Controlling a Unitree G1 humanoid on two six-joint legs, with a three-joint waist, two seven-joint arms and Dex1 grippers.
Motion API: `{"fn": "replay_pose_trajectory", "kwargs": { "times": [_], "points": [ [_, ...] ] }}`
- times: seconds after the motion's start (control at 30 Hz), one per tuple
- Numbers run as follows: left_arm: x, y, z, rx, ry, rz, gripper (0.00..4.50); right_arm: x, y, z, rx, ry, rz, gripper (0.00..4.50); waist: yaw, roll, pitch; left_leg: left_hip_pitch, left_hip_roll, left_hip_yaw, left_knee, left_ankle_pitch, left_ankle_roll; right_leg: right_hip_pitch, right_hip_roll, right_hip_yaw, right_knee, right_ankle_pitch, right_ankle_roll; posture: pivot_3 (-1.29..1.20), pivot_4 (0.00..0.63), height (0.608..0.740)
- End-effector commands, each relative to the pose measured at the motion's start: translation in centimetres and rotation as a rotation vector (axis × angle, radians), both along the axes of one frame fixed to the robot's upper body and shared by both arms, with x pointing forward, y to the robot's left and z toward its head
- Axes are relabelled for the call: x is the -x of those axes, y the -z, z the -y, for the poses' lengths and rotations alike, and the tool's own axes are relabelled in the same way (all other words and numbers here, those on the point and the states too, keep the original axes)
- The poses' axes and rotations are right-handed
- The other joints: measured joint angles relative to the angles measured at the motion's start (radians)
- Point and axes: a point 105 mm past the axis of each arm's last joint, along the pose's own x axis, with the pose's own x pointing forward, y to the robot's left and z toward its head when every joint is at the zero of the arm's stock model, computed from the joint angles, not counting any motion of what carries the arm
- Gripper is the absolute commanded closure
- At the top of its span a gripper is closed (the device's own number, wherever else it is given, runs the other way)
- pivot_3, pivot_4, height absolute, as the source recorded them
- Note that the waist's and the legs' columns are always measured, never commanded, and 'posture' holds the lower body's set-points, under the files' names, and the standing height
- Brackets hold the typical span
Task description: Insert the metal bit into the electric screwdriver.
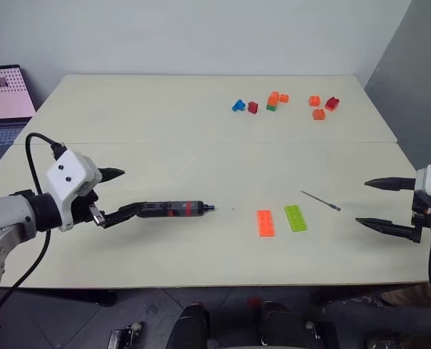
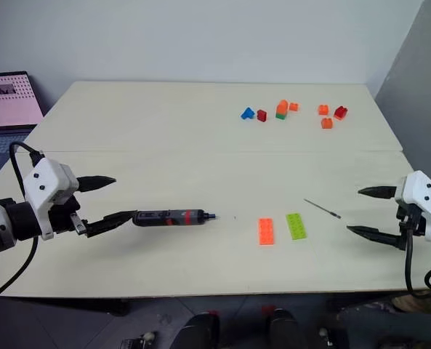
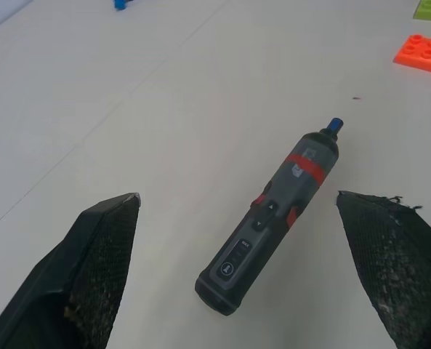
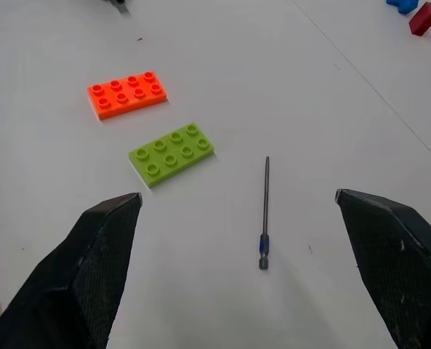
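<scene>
While both grippers stand with fingers wide apart and empty, you have the electric screwdriver (image 1: 173, 209) lying flat left of centre, just off your left gripper (image 1: 118, 194). Metal bit (image 1: 320, 201) lies right of centre, bare counter (image 1: 200, 153) around it, well short of your right gripper (image 1: 377, 203). Orange plate (image 1: 265, 223) and green plate (image 1: 296, 218) sit between. Near edge runs close below.
</scene>
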Motion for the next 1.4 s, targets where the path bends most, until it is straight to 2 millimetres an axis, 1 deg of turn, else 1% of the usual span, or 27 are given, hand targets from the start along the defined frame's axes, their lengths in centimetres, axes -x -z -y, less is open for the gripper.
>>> {"fn": "replay_pose_trajectory", "kwargs": {
  "times": [0.03, 0.27, 0.37, 0.47, 0.53, 0.6, 0.67, 0.73, 0.83, 0.87, 0.93, 0.97, 1.0, 1.1, 1.17, 1.3, 1.4],
  "points": [
    [0.1, -0.8, 0.6, -0.015, 0.045, 0.047, 0.01, -0.2, -1.0, 0.0, 0.026, -0.006, 0.048, 0.00, 0.000, 0.000, 0.000, 0.000, 0.000, 0.000, 0.000, 0.000, 0.000, 0.000, 0.000, 0.000, 0.000, 0.000, 0.000, 0.00, 0.150, 0.740],
    [0.3, -0.7, 1.2, -0.027, 0.066, 0.036, 0.01, 0.0, -0.6, -0.2, 0.022, -0.004, 0.049, 0.00, 0.000, 0.000, 0.000, 0.000, 0.000, 0.000, 0.000, 0.000, 0.000, 0.000, 0.000, 0.000, 0.000, 0.000, 0.000, 0.00, 0.150, 0.740],
    [0.3, -1.1, 1.9, -0.008, 0.109, 0.059, 0.01, 0.2, -0.3, -0.6, 0.017, 0.002, 0.057, 0.00, 0.000, 0.000, 0.000, 0.000, 0.000, 0.000, 0.000, 0.000, 0.000, 0.000, 0.000, 0.000, 0.000, 0.000, 0.000, 0.00, 0.150, 0.740],
    [0.5, -0.8, 2.1, -0.055, 0.164, 0.032, 0.01, 0.3, -0.5, -0.9, -0.015, 0.024, 0.064, 0.00, 0.000, 0.000, 0.000, 0.000, 0.000, 0.000, 0.000, 0.000, 0.000, 0.000, 0.000, 0.000, 0.000, 0.000, 0.000, 0.00, 0.150, 0.740],
    [0.7, -0.7, 2.8, -0.052, 0.211, 0.009, 0.01, 0.5, -0.3, -1.3, -0.047, 0.044, 0.063, 0.00, 0.000, 0.000, 0.000, 0.000, 0.000, 0.001, 0.000, 0.000, 0.000, 0.000, 0.000, 0.001, 0.000, 0.000, 0.000, 0.00, 0.150, 0.740],
    [0.9, -1.0, 3.8, -0.031, 0.257, 0.003, 0.01, 0.9, 0.0, -1.7, -0.066, 0.058, 0.057, 0.00, 0.000, 0.000, 0.000, 0.000, 0.000, 0.000, 0.000, 0.000, 0.000, 0.000, 0.000, 0.000, 0.000, 0.000, 0.000, 0.00, 0.150, 0.740],
    [1.3, -1.0, 5.0, -0.047, 0.319, 0.012, 0.01, 1.3, 0.4, -2.3, -0.085, 0.079, 0.045, 0.00, 0.001, 0.000, 0.000, 0.000, 0.000, 0.000, 0.000, 0.000, 0.000, 0.000, 0.000, 0.000, 0.000, 0.000, 0.000, 0.00, 0.150, 0.740],
    [2.3, -0.8, 7.3, -0.036, 0.437, -0.002, 0.01, 1.5, 1.7, -3.4, -0.104, 0.145, 0.030, 0.00, 0.001, 0.000, 0.000, 0.000, 0.000, 0.000, 0.000, 0.000, 0.000, 0.000, 0.000, 0.000, 0.000, 0.000, 0.000, 0.00, 0.150, 0.740],
    [3.5, -0.5, 9.3, -0.028, 0.564, -0.024, 0.01, 2.0, 3.0, -4.9, -0.144, 0.236, 0.022, 0.00, 0.002, 0.000, 0.000, -0.001, 0.000, -0.001, 0.000, 0.000, 0.000, 0.000, 0.001, 0.000, 0.000, 0.000, 0.000, 0.00, 0.150, 0.740],
    [3.7, -0.4, 9.7, -0.028, 0.590, -0.036, 0.01, 2.0, 3.5, -5.2, -0.148, 0.280, 0.017, 0.00, 0.002, 0.000, 0.000, -0.001, 0.000, -0.001, 0.000, 0.000, 0.000, 0.000, 0.000, 0.000, 0.000, 0.000, 0.000, 0.00, 0.150, 0.740],
    [3.9, 0.0, 10.2, -0.034, 0.628, -0.046, 0.01, 2.5, 4.6, -6.6, -0.189, 0.314, -0.017, 0.00, 0.001, 0.000, 0.000, -0.001, 0.000, -0.001, 0.000, 0.000, 0.000, 0.000, 0.001, 0.000, 0.001, 0.000, 0.000, 0.00, 0.150, 0.740],
    [4.0, 0.2, 10.4, -0.036, 0.645, -0.051, 0.01, 2.6, 5.1, -6.9, -0.200, 0.341, -0.031, 0.00, 0.000, 0.000, 0.000, -0.001, -0.001, 0.000, 0.000, 0.000, 0.000, 0.000, 0.001, 0.000, 0.001, 0.000, 0.001, 0.00, 0.150, 0.740],
    [4.2, 0.5, 10.7, -0.040, 0.672, -0.059, 0.01, 2.6, 5.7, -7.6, -0.221, 0.366, -0.033, 0.00, -0.001, 0.000, 0.000, 0.000, -0.001, 0.000, 0.000, 0.000, 0.000, 0.000, 0.002, 0.001, 0.001, -0.002, 0.005, 0.00, 0.150, 0.740],
    [4.6, 1.0, 11.5, -0.026, 0.727, -0.077, 0.01, 2.3, 7.3, -9.6, -0.275, 0.431, -0.031, 0.00, -0.001, -0.001, -0.001, 0.000, 0.000, -0.001, 0.000, 0.000, 0.000, 0.000, 0.006, 0.001, 0.001, -0.002, 0.004, 0.00, 0.150, 0.740],
    [4.4, 1.1, 11.7, -0.035, 0.739, -0.068, 0.01, 1.7, 7.9, -10.0, -0.271, 0.458, -0.018, 0.00, -0.001, -0.001, -0.001, 0.000, 0.000, -0.001, 0.000, 0.000, 0.000, -0.001, 0.006, 0.001, 0.001, -0.001, 0.003, 0.00, 0.150, 0.740],
    [4.3, 1.4, 11.9, -0.046, 0.753, -0.062, 0.01, 0.4, 9.1, -9.9, -0.256, 0.523, 0.010, 0.00, -0.001, -0.001, -0.001, 0.001, 0.000, 0.000, 0.001, 0.000, 0.000, -0.001, 0.007, 0.002, 0.001, -0.001, 0.003, 0.00, 0.150, 0.740],
    [4.3, 1.7, 12.1, -0.056, 0.757, -0.053, 0.01, -1.0, 10.0, -9.5, -0.244, 0.575, 0.038, 0.00, -0.001, -0.001, -0.001, 0.000, 0.000, 0.000, 0.001, 0.000, 0.000, -0.001, 0.007, 0.002, 0.001, -0.001, 0.003, 0.00, 0.150, 0.740]
  ]
}}
